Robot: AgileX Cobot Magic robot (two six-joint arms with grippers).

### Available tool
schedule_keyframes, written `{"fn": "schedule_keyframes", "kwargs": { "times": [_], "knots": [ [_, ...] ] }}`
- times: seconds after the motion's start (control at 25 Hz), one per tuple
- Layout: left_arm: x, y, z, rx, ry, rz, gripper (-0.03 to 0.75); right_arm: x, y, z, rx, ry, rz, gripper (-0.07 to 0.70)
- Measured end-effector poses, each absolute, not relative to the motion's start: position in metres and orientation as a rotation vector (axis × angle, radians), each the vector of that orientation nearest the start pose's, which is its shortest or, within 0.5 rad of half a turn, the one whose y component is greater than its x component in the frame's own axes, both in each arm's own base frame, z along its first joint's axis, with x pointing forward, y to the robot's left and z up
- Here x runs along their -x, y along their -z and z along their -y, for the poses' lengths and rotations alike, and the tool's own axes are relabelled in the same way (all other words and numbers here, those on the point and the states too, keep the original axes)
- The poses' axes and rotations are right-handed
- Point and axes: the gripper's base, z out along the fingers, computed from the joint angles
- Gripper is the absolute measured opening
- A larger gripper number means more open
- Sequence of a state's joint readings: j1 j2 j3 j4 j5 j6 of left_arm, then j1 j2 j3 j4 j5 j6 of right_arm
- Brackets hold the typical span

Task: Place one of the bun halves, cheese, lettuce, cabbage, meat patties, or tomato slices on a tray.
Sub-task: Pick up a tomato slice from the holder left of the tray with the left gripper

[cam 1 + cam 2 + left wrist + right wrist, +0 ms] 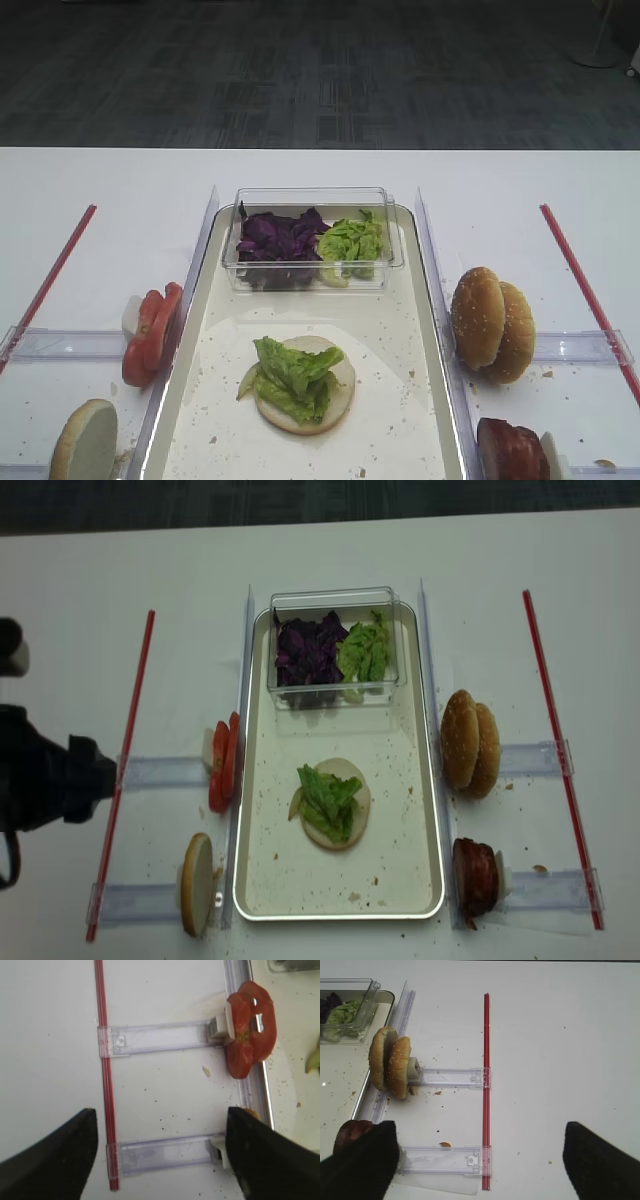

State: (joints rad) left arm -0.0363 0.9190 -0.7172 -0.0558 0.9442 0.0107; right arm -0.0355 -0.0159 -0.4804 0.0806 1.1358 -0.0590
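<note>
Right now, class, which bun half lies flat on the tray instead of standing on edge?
The bun half in the middle of the tray, cut face up under lettuce. The pair to its right and the single one at the left stand on edge outside it.

Tray (430,810): rectangular, silvery rim, cream floor speckled with crumbs. Near its middle lies one bun half (345,825), cut face up, with crinkled lettuce (328,798) on it. More lettuce (366,652) and purple cabbage (307,650) sit side by side at the tray's far end. Tomato slices (221,765) stand on edge just outside the left rim; a bun half (197,883) stands nearer. Outside the right rim: two seeded bun halves (472,742) on edge, and meat patties (476,876).
</note>
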Motion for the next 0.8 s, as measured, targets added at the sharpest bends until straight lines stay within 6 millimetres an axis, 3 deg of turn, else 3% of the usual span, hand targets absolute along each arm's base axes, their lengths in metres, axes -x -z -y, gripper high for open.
{"fn": "schedule_keyframes", "kwargs": {
  "times": [0.16,0.44,0.8],
  "knots": [
    [-0.199,-0.28,0.011,-0.039,0.077,-2.727,0.491,0.008,-0.266,-0.007,0.032,-0.042,-2.12,0.678],
    [-0.257,-0.26,0.013,-0.087,0.069,-2.86,0.491,0.008,-0.266,-0.007,0.032,-0.042,-2.12,0.678],
    [-0.298,-0.222,0.015,-0.094,0.067,-2.989,0.491,0.008,-0.266,-0.007,0.032,-0.042,-2.12,0.678]
  ]
}}
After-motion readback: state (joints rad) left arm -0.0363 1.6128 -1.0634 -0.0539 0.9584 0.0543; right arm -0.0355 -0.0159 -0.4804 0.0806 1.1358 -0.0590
